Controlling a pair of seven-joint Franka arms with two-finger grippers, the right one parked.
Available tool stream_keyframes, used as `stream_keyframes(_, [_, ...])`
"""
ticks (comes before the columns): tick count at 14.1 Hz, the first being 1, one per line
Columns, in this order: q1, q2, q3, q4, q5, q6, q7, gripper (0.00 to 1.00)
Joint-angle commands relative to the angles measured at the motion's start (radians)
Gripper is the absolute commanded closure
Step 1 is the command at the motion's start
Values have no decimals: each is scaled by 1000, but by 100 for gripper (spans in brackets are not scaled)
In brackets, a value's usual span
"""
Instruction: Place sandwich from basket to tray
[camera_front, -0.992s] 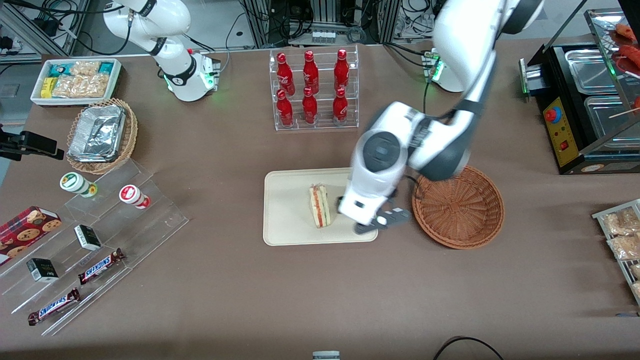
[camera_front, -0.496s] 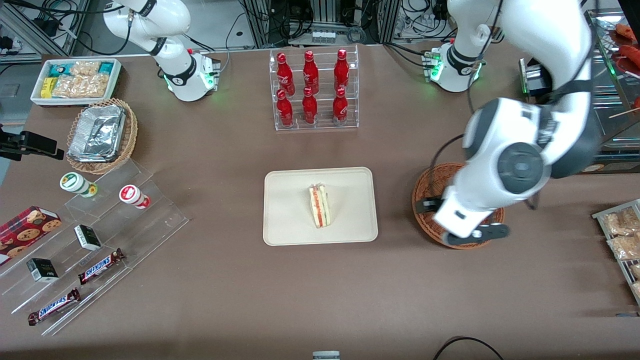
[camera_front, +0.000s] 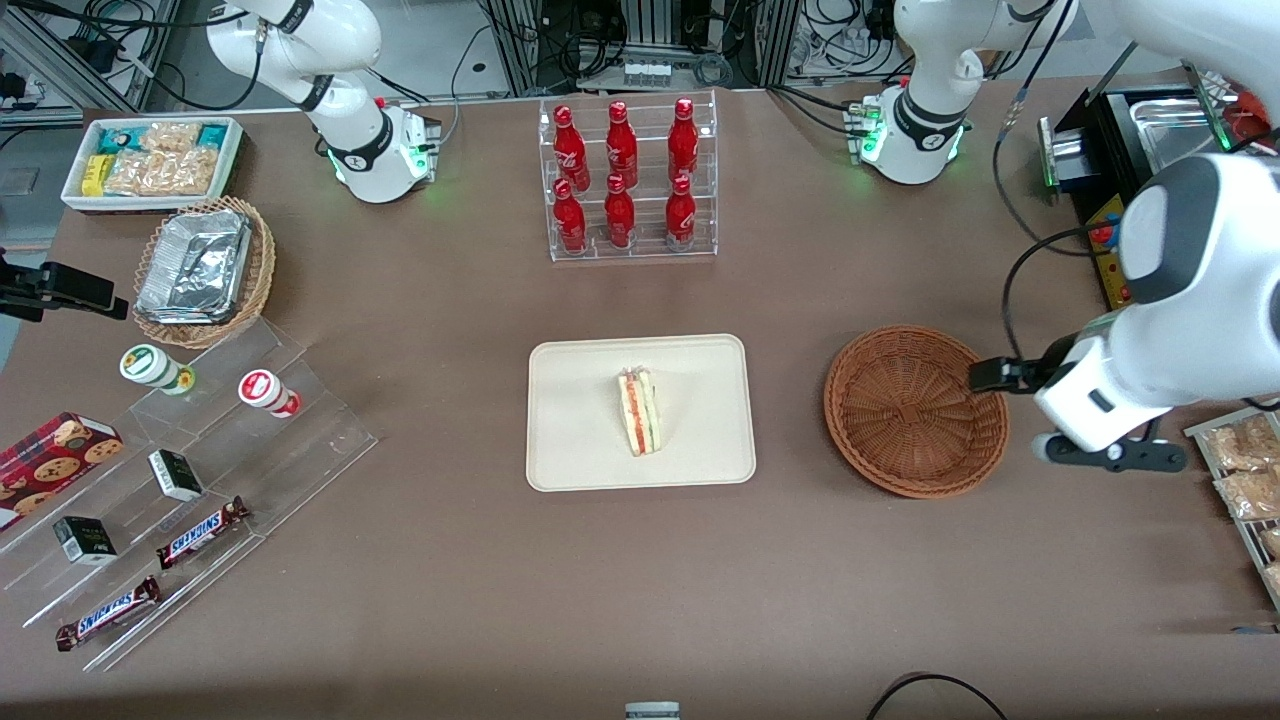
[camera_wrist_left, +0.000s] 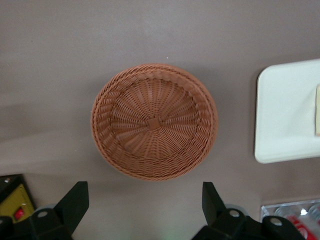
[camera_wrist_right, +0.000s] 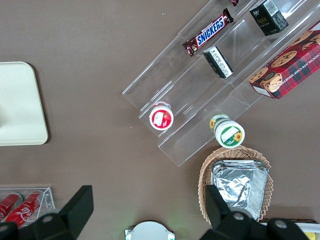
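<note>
Sandwich (camera_front: 639, 411) lies on its side on the tray (camera_front: 580, 450), roughly mid-tray, filling layers showing on the cut face, touching nothing else; basket (camera_front: 915, 410) holds nothing, its woven floor bare in both the front and the left wrist views (camera_wrist_left: 154, 121); the gripper (camera_front: 1108, 455) hangs high over the table toward the working arm's end, just off the basket's rim, the basket lying between it and the tray; fingers (camera_wrist_left: 74, 204) splayed wide with nothing between them, the two dark tips framing the basket from above in the wrist view; sandwich well apart from the claw, tray edge (camera_wrist_left: 280, 120) only just visible from the wrist; judgement: the transfer itself looks finished, the wedge delivered and let go, so the step in hand is the retreat from the work area; next move calls for little more than bringing the arm to a rest pose clear of the basket and of the snack rack (camera_front: 1240, 470) that sits close beside the claw; no re-grasp seems needed unless the wedge must sit square on the tray, which the task does not ask.
</note>
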Motion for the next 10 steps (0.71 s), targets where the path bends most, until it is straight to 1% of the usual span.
stream_keyframes(1, [26,-120,-9,-121,3,7,73,0])
stream_keyframes(3, [37,-207,-9,-204,6,20,75,0])
stream_keyframes(5, [67,-258,-15,-227,11,15,99,0])
stream_keyframes(7, [96,-298,-15,-231,12,-17,174,0])
stream_keyframes(10, [107,-333,-12,-229,15,-33,183,0])
